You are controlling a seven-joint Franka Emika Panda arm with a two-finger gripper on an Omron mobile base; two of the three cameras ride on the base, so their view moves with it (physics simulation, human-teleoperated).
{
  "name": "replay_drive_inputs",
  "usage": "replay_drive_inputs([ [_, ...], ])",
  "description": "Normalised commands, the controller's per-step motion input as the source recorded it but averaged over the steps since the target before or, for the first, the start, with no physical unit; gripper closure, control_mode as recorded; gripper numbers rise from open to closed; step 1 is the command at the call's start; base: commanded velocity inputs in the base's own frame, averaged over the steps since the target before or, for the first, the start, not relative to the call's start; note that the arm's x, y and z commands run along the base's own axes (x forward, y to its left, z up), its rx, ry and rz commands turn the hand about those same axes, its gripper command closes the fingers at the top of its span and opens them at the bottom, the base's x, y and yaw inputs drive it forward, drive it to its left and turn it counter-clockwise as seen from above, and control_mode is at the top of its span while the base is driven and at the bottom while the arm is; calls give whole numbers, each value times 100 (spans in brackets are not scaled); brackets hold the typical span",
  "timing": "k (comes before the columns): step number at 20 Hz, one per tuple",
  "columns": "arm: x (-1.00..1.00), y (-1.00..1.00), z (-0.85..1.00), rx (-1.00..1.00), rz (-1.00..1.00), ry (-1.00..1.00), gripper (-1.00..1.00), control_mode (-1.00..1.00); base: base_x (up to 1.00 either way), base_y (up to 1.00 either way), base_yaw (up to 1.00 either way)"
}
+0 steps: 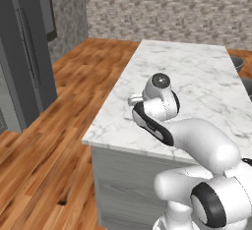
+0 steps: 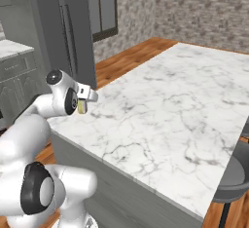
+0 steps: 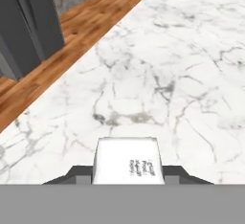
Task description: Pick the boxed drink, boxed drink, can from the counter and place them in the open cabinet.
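Boxed drink (image 3: 127, 165), a small cream-white carton, is sitting gripped in the hand (image 3: 127, 174) above the white marble surface (image 3: 158, 79); likely light and crushable, best held by its flat sides.

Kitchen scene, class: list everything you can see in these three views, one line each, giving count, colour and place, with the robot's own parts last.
counter: one, white marble with grey veins, grey base, ahead of the robot.
carton: one, cream-white with small dark print, between the gripper's fingers at the bottom of the hand view; its yellowish side shows at the hand in the right base view.
floor: one, brown wood planks, left of the counter.
wall: one, grey-beige brick, behind the counter.
tall unit: one, dark grey, at the left.
stools: two, dark grey, along the counter's right edge.
arm: one, white with dark joints.
gripper: one, dark fingers, closed on the carton above the counter.
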Motion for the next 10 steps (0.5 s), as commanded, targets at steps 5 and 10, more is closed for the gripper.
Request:
replay_drive_inputs([
  [5,-38,-13,43,0,0,-7,100,-100,0,0,0],
  [10,-51,-5,35,0,0,-4,100,-100,0,0,0],
])
